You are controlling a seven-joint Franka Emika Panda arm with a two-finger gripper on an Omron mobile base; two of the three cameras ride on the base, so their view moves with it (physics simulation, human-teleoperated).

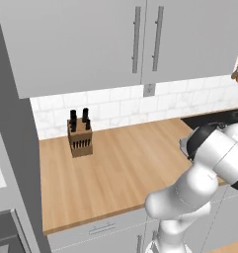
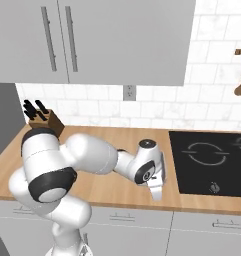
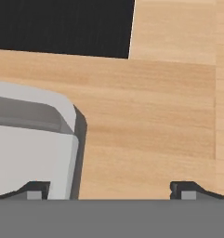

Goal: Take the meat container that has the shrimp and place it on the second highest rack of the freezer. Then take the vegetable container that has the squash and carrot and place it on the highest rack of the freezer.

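My gripper (image 3: pixel 112 189) is open, its two dark fingertips (image 3: pixel 36 189) standing wide apart just above the wooden counter (image 3: pixel 146 121). The rounded corner of a pale grey container (image 3: pixel 34 139) sits right at the left fingertip; its contents are hidden, so I cannot tell whether it is the meat or the vegetable one. In the right base view the arm is folded low, and the gripper (image 2: pixel 157 192) points down near the counter's front edge, left of the cooktop. A tall oven cabinet's grey side (image 1: pixel 12 148) rises at the far left; the freezer's racks are out of view.
A black cooktop (image 2: pixel 212 160) lies to the right of the hand. A wooden knife block (image 1: pixel 80 136) stands at the back left of the counter. Pale wall cabinets (image 1: pixel 91 39) hang overhead, and wooden utensils (image 2: pixel 240 82) hang on the tiled wall at right.
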